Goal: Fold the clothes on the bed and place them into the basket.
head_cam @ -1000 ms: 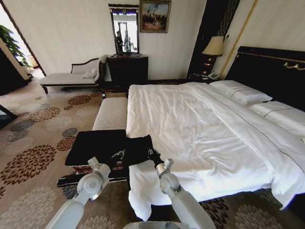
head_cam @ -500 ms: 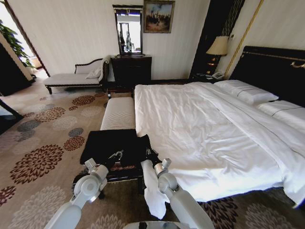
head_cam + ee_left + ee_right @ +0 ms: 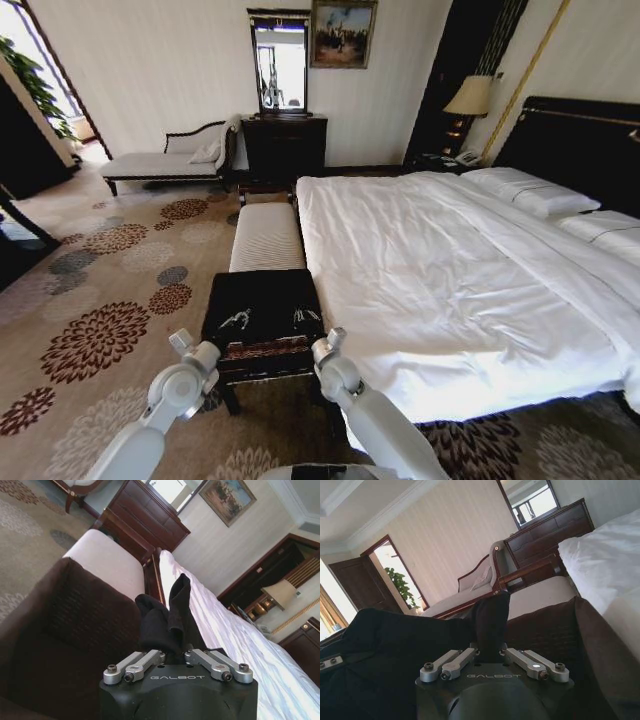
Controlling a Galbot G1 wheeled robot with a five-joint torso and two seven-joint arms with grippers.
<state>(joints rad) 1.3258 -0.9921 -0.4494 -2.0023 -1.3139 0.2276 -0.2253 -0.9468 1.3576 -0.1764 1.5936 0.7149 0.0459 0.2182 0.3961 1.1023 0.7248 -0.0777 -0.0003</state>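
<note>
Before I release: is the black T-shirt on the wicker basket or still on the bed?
On the basket: the black T-shirt lies over the brown wicker basket, gripped by the left gripper and right gripper, off the white bed.

Just beyond the grippers, a long white padded bench (image 3: 266, 236) runs away from them. Farther off stand a dark wooden dresser (image 3: 284, 147) with a mirror (image 3: 279, 64) above it — and a framed painting (image 3: 343, 34). A white chaise longue (image 3: 165, 160) and floral carpet (image 3: 95, 340) lie off to their left — a bedside lamp (image 3: 470, 98) glows far to their right.
</note>
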